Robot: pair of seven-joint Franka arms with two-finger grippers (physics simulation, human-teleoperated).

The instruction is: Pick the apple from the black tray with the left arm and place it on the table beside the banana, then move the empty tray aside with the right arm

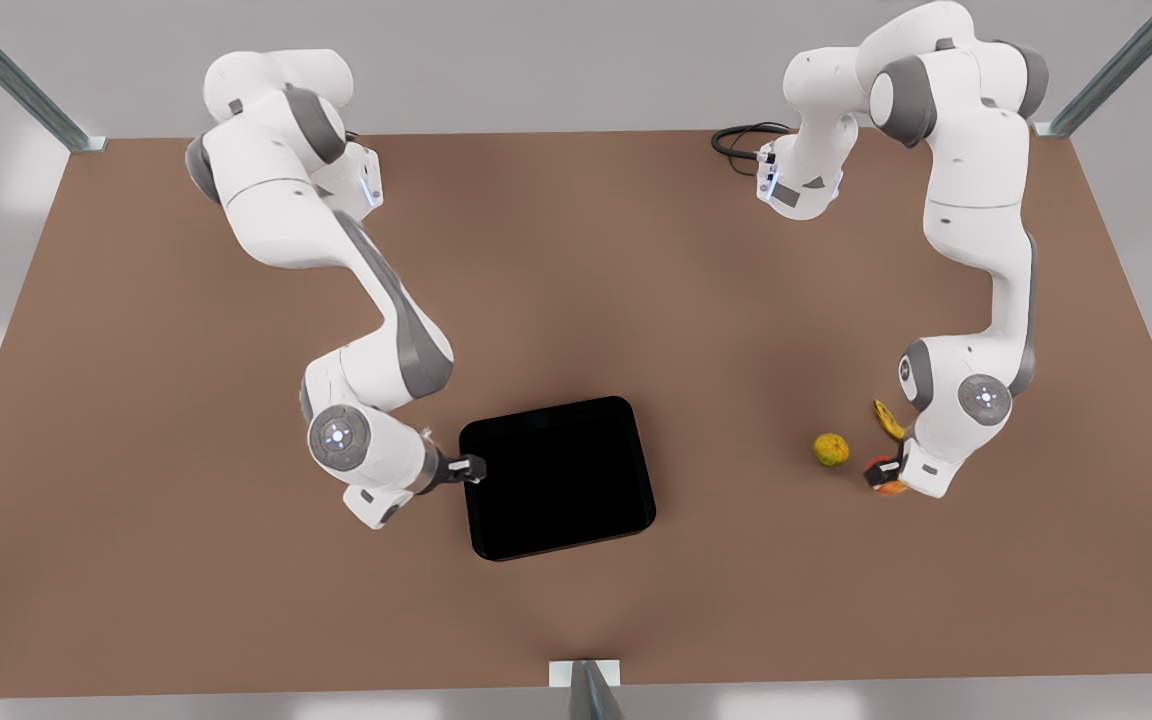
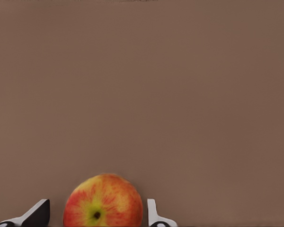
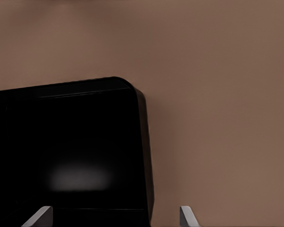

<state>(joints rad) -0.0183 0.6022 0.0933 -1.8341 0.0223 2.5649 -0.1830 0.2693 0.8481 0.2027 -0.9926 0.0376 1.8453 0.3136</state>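
The apple (image 2: 103,201), red and yellow, rests on the brown table between the fingers of my left gripper (image 2: 98,202), which stands open with a small gap on each side. In the front view this gripper (image 1: 881,474) is at the right, with the apple (image 1: 891,488) just under it and the banana (image 1: 888,420) close behind. The black tray (image 1: 556,480) lies empty in the middle. My right gripper (image 1: 468,468) is open at the tray's edge on the front view's left. In the right wrist view the tray's (image 3: 75,142) rim runs between its fingers (image 3: 115,209).
A small yellow-green fruit (image 1: 831,449) lies on the table just to the left of the apple and banana in the front view. A black cable (image 1: 741,140) coils at the back near an arm base. Bare table surrounds the tray.
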